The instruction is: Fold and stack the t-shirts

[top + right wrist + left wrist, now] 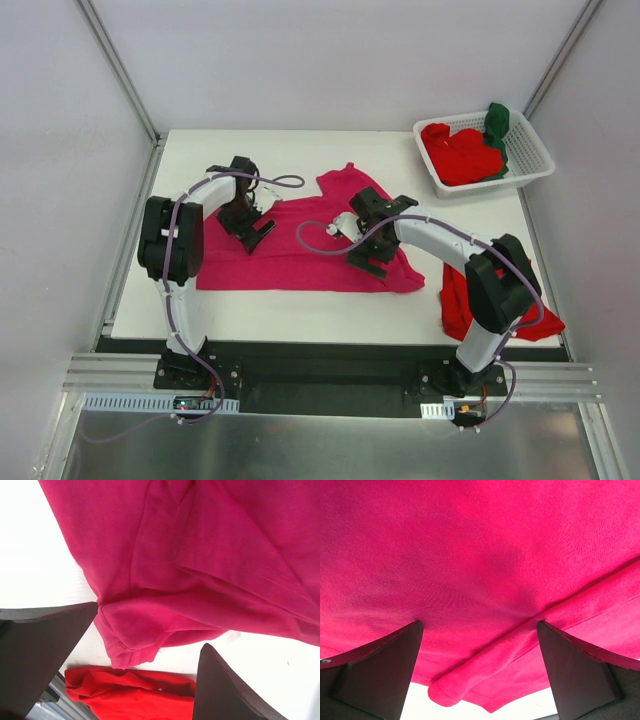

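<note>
The magenta-pink t-shirt [290, 250] lies spread on the white table [250, 305]. My left gripper [254, 232] is open, low over the shirt's upper left part. In the left wrist view the open gripper [479, 623] straddles a rolled fold of magenta cloth [485, 665], its fingers [380, 675] touching the fabric. My right gripper [371, 258] is open over the shirt's right corner. In the right wrist view the gripper [150, 626] spans a hemmed corner of the shirt [135, 635]. A bright red t-shirt [458, 298] lies bunched near the right arm, also in the right wrist view [130, 695].
A white slotted basket [530, 152] stands at the back right, holding red t-shirts [462, 155] and a dark green one [497, 125]. Grey walls enclose the table on three sides. The red shirt lies at the table's near right edge.
</note>
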`<act>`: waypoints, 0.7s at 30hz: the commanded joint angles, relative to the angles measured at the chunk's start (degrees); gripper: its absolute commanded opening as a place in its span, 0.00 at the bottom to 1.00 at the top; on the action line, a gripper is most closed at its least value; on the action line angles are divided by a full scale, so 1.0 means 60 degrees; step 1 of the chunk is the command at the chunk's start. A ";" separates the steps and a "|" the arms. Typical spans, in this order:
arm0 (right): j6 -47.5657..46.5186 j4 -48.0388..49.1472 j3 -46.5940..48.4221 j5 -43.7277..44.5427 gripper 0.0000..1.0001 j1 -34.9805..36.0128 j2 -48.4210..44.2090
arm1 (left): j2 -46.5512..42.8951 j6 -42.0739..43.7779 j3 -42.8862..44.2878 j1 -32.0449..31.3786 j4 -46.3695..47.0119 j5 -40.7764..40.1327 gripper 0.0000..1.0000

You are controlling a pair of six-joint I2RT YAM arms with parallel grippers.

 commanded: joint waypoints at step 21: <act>0.0129 0.0528 -0.0847 0.1407 0.96 0.0025 0.0148 | -0.0409 0.0008 -0.0799 -0.0162 0.0101 0.0084 0.99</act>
